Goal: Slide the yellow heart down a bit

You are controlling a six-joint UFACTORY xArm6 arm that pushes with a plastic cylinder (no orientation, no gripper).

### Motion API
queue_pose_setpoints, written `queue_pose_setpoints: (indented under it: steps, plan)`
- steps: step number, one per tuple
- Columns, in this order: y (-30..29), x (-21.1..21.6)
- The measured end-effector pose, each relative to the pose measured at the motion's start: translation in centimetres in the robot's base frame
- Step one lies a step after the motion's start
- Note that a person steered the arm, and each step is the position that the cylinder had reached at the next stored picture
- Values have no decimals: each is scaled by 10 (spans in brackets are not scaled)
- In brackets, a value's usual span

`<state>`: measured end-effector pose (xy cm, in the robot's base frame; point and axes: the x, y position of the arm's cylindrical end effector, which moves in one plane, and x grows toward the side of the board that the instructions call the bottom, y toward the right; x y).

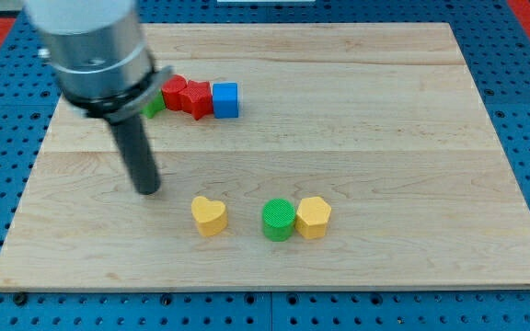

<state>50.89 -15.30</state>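
Observation:
The yellow heart lies on the wooden board, left of centre toward the view's bottom. My tip rests on the board up and to the left of the heart, with a clear gap between them. The rod rises from the tip to the grey arm body at the view's top left.
A green cylinder and a yellow hexagon touch each other right of the heart. Near the view's top left, a red block, a red star-like block and a blue cube sit in a row; a green block is partly hidden behind the arm.

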Motion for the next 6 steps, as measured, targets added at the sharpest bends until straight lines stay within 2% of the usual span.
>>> queue_pose_setpoints:
  steps: [1,2,3,4,5,6]
  plan:
    - [37,41]
    - [81,40]
    - [83,40]
    - [56,46]
    - [62,7]
    - [99,-11]
